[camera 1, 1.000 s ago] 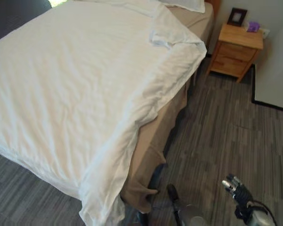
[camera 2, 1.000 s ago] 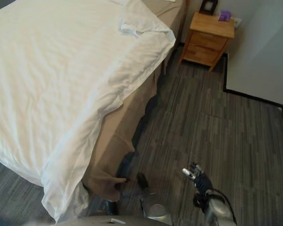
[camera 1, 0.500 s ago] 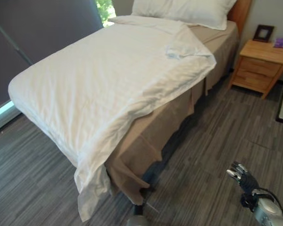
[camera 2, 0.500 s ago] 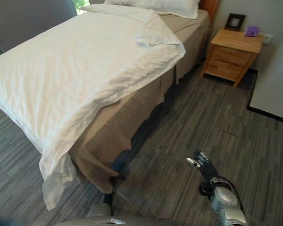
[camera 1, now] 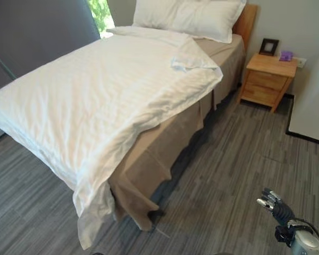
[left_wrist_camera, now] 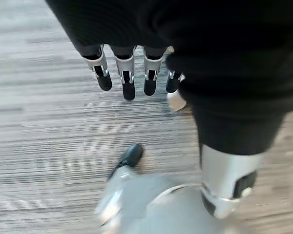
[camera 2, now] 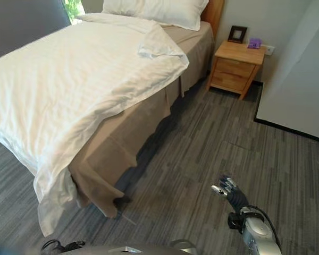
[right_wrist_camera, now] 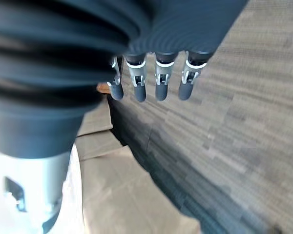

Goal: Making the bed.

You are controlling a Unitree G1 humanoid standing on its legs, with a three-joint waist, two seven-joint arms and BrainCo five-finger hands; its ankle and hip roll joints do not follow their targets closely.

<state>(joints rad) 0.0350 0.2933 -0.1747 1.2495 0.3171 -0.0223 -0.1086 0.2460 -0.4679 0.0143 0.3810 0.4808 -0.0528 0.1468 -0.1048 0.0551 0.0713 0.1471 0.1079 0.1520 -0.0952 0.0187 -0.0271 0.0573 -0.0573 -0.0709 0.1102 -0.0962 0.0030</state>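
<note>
The bed carries a white duvet (camera 1: 101, 101) spread over most of it, with one corner folded back (camera 1: 190, 57) near the white pillow (camera 1: 191, 16). At the foot corner the duvet hangs down toward the floor (camera 1: 93, 212). A tan sheet (camera 1: 165, 154) drapes below it along the near side. My right hand (camera 1: 274, 204) hovers over the floor well to the right of the bed, its fingers (right_wrist_camera: 139, 83) straight and holding nothing. My left hand (left_wrist_camera: 128, 80) hangs over the floor with relaxed, empty fingers.
A wooden nightstand (camera 1: 268, 79) with a picture frame (camera 1: 269, 47) and a small purple item (camera 1: 286, 55) stands beside the headboard (camera 1: 246, 21). A white panel (camera 1: 313, 106) rises at the right. A dark curtain (camera 1: 37, 37) lines the far side. Grey striped floor (camera 1: 239, 154) runs along the bed.
The head camera has pulled back and tipped up, so the pillow, headboard and whole bed now show. My right hand stays low at the right. The bedding looks unchanged.
</note>
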